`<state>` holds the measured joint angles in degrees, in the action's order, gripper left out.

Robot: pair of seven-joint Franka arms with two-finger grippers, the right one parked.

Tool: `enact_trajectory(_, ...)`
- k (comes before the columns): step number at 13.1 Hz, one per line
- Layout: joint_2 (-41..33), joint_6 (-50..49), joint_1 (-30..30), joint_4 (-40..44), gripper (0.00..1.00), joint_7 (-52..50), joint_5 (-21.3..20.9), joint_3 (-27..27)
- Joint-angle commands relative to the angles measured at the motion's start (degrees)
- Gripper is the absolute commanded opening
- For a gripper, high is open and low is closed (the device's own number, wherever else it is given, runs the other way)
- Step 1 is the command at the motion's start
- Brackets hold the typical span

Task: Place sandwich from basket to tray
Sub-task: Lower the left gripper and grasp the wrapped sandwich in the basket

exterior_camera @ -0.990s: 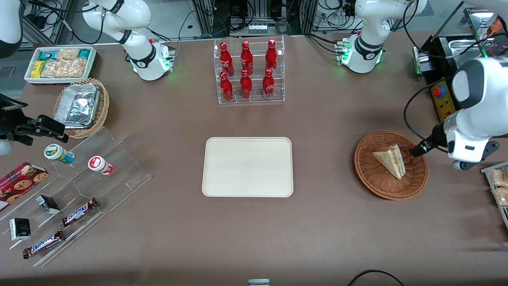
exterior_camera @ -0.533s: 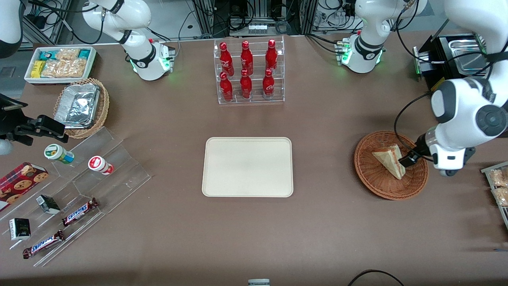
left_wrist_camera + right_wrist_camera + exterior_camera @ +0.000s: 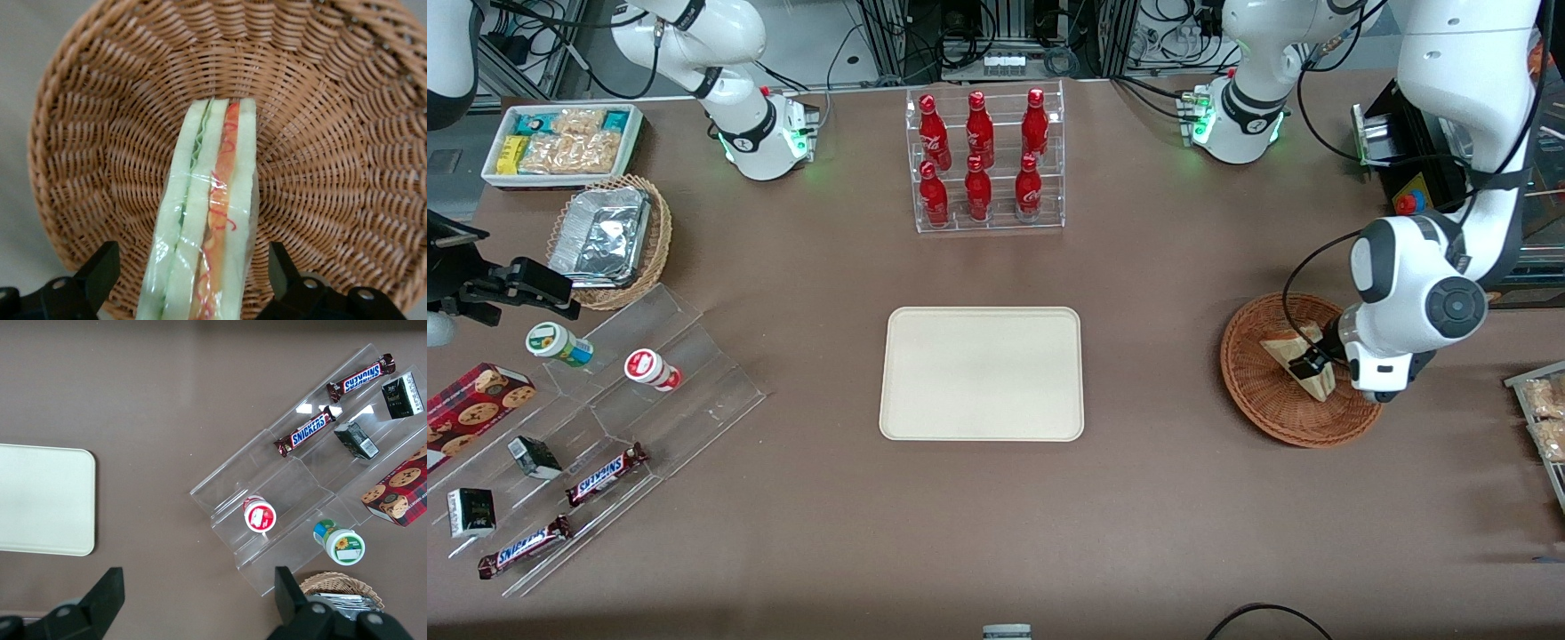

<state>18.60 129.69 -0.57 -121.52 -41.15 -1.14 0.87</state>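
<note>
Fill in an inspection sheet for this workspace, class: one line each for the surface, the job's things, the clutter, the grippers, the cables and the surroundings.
Surface: brown table, no spills seen.
Job's things: sandwich lies in the basket; tray holds nothing.
Clutter: rack of red bottles; candy bars, cookie box and cups on a clear stepped stand toward the parked arm's end; foil container in a tan basket; bin of snack packets.
Grippers: gripper open, fingers on either side of the sandwich, apart from it.
Cables: black cable loops over the basket.
Surroundings: cabling and frames past the table's edge.
</note>
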Motion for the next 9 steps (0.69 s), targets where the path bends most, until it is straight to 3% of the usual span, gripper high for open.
enact_trajectory(1, -0.7, 1.6, 0.5, -2.3, 0.87, -1.4, -0.6, -0.1)
enact_trajectory(4, -0.6, 1.3, 0.7, -2.9, 0.56, -2.4, -0.6, -0.1)
enact_trajectory(7, -1.3, -0.2, 0.9, -2.3, 0.41, -2.0, -0.7, -0.1)
enact_trajectory(9, -1.3, -0.4, 2.1, -1.0, 0.39, -1.9, -2.9, -0.2)
